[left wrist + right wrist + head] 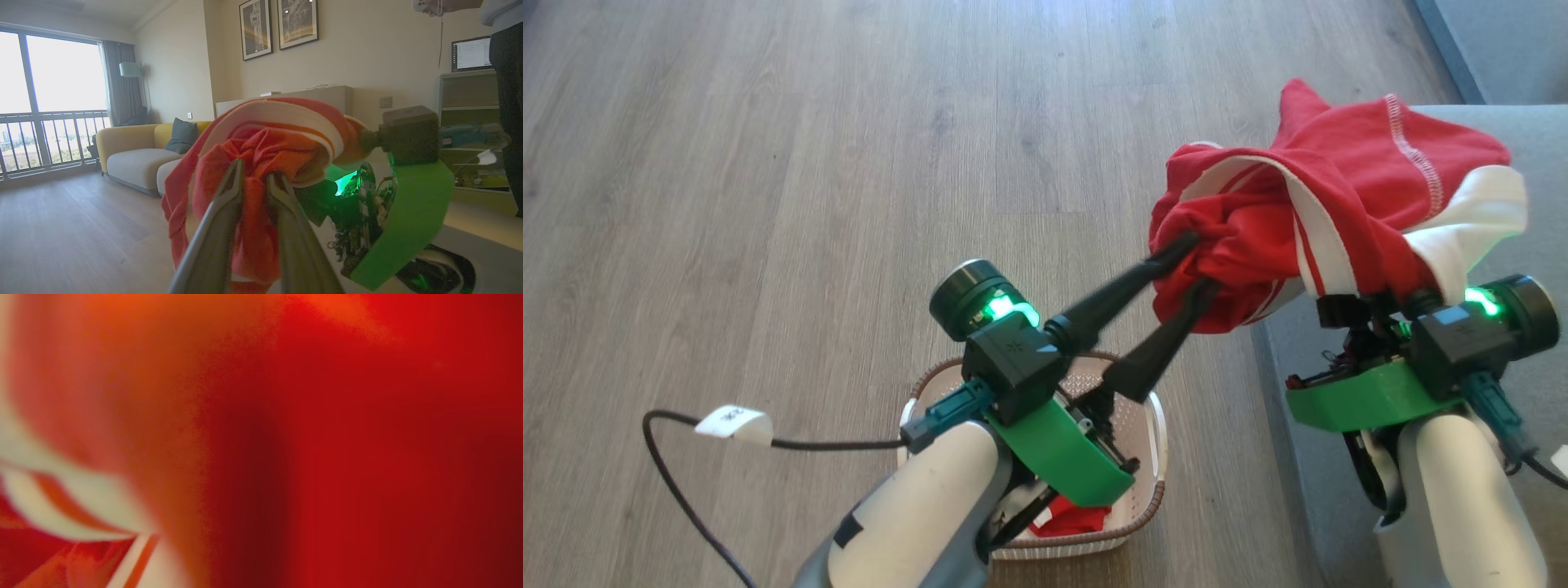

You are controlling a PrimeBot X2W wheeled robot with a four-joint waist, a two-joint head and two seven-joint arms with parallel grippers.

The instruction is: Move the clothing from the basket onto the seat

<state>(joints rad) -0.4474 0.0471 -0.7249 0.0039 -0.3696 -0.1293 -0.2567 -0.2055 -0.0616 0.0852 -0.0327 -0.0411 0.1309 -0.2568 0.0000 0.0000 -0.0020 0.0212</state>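
A red garment with broad white bands hangs bunched in the air above the edge of the grey sofa. My left gripper reaches up and right from over the basket and is opening at the garment's lower left fold; the left wrist view shows red cloth between its fingers. The cloth drapes over my right wrist and hides that gripper's fingers, and blurred red and white fabric covers the right wrist view. The cream basket stands on the floor below my left arm, with a second red garment inside.
A black cable with a white tag loops over the wooden floor at the left. The sofa's front edge runs just right of the basket. In the left wrist view a person stands at the right, and a yellow and grey couch sits by the window.
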